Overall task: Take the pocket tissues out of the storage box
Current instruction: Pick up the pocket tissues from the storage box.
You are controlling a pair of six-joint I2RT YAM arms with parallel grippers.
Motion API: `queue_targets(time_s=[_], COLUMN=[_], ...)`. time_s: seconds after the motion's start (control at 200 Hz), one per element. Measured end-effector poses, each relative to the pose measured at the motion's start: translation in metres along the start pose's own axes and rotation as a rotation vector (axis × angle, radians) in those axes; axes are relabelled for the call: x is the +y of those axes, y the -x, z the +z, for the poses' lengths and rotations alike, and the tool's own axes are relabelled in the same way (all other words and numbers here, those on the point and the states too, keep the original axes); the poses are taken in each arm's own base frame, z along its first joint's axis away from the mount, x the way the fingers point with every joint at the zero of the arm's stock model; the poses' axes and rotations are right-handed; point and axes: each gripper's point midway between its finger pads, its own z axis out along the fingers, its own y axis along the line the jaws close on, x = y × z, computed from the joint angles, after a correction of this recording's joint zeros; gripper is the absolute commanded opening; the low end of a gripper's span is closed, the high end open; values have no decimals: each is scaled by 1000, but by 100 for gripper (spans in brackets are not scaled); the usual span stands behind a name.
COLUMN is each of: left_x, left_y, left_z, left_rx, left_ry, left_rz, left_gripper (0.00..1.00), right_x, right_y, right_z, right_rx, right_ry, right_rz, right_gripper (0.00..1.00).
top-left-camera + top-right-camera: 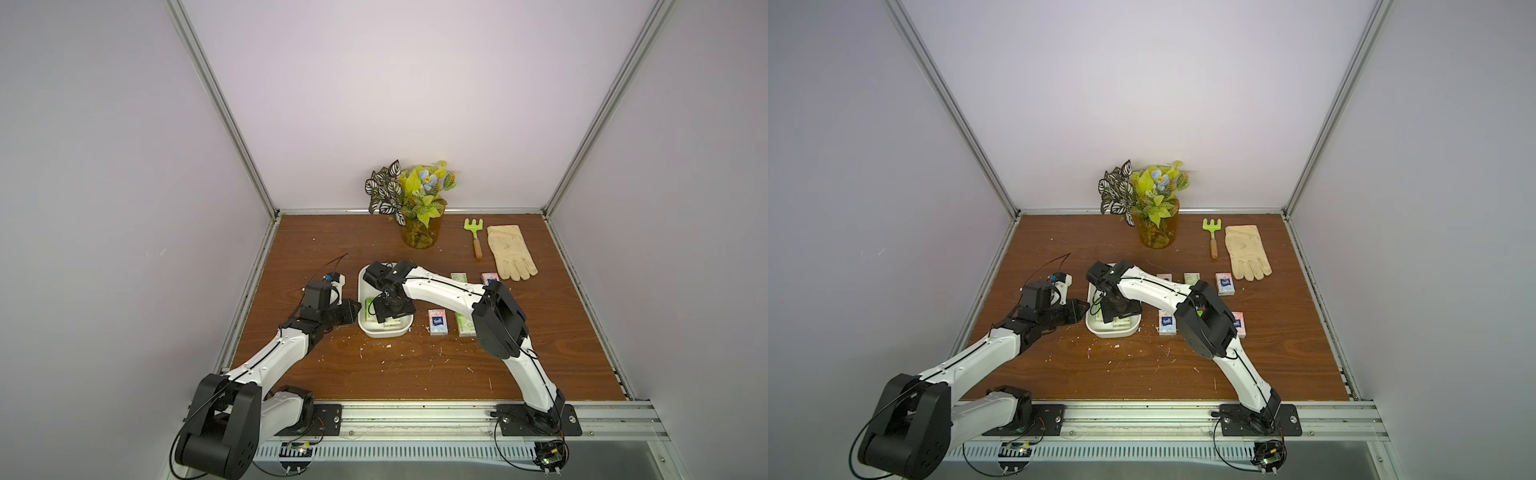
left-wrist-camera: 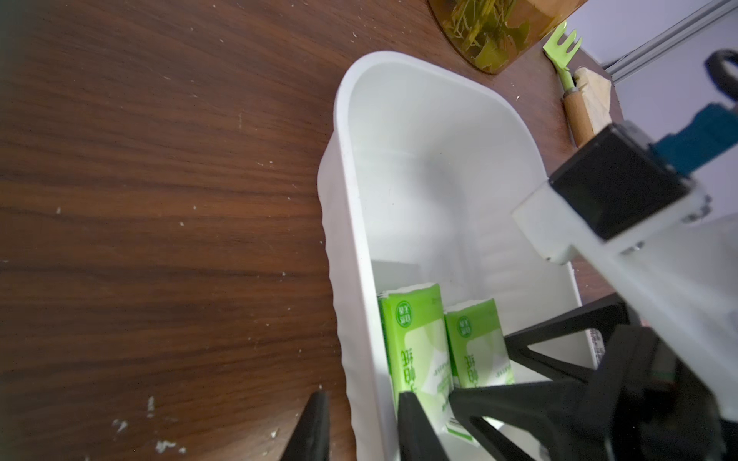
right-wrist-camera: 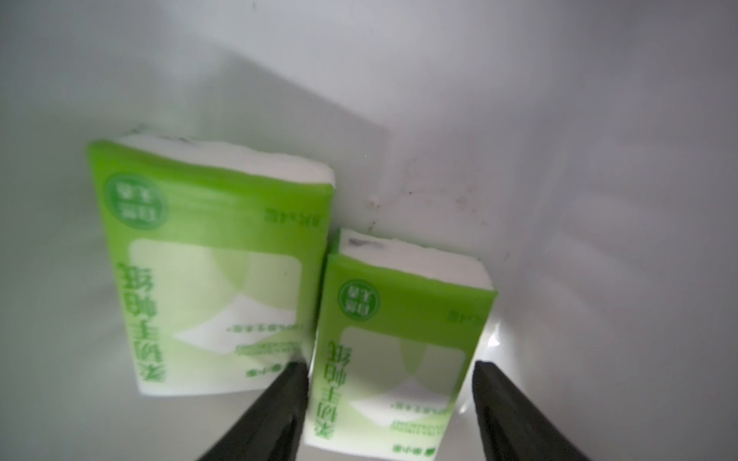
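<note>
Right claw (image 3: pixel 387 364) apart, astride green tissue packet (image 3: pixel 403 327) in box (image 2: pixel 399 64), set to pinch. Left claw (image 2: pixel 362 393) astride box wall, probably steadying it; cannot tell if clamped.

Green Chinese characters and a round seal are printed on the green pocket tissues (image 3: pixel 211 259) in the storage box (image 2: pixel 419 139), upside down but largely legible. White script on the pink packet (image 1: pixel 437 323), at the box's 3 o'clock, is illegible.

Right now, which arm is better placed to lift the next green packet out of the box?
Right. The right tool is down inside the storage box, jaws open astride a green packet. The left tool only straddles the box's wall, with no packet between its jaws.
</note>
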Motion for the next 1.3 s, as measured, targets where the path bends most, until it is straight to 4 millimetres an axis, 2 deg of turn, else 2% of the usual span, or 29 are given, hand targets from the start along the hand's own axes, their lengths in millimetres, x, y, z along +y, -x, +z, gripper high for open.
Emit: queue_targets(time_s=[0.485, 0.761, 0.986, 1.116, 1.301], left_x=[0, 0, -1, -2, -2], left_y=[0, 1, 1, 0, 0], left_z=[1, 1, 1, 1, 1], left_rx=[2, 3, 6, 7, 7], left_ry=[1, 1, -5, -7, -7], left_rz=[0, 3, 3, 3, 3], left_gripper=[25, 25, 25, 25, 25], right_x=[4, -5, -17, -15, -13], right_y=[-2, -2, 1, 3, 4], right_z=[6, 3, 3, 5, 8], right_rx=[-5, -7, -10, -13, -14], right_ry=[34, -18, -57, -50, -38], right_rz=[1, -15, -16, -17, -17], right_gripper=[71, 58, 59, 62, 60])
